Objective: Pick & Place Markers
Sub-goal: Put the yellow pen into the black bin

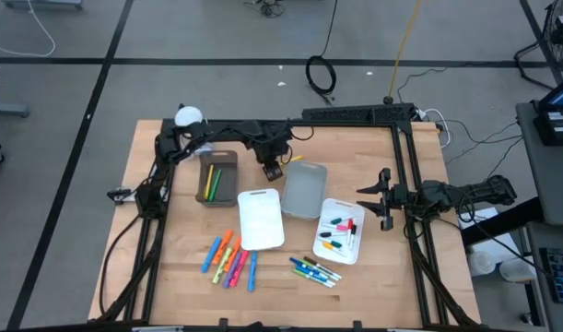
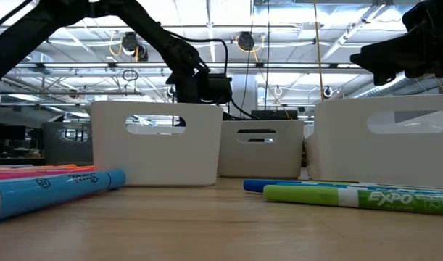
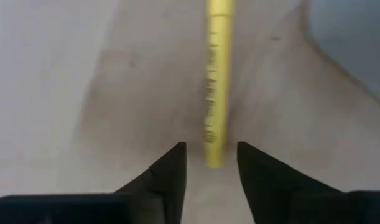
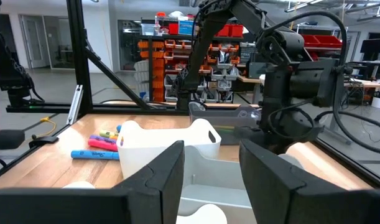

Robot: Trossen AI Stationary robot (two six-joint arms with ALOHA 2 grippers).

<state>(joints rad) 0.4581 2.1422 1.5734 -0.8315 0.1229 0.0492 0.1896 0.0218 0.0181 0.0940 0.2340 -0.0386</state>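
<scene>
Overhead, the left gripper [image 1: 274, 171] hangs in the narrow gap between the brown tray [image 1: 216, 178] and grey tray [image 1: 305, 190]; open bench [image 1: 180, 258] lies nearer the front edge. Its fingers [image 3: 171, 171] flank a yellow marker [image 3: 217, 81]; seemingly parted, not yet gripping; the right gripper [image 1: 384, 198] waits half-open beside the white tray [image 1: 343, 231].

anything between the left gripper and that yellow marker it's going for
Nothing visible. In the left wrist view the yellow marker lies straight ahead of the left gripper, its near end in the gap between the open fingers.
</scene>
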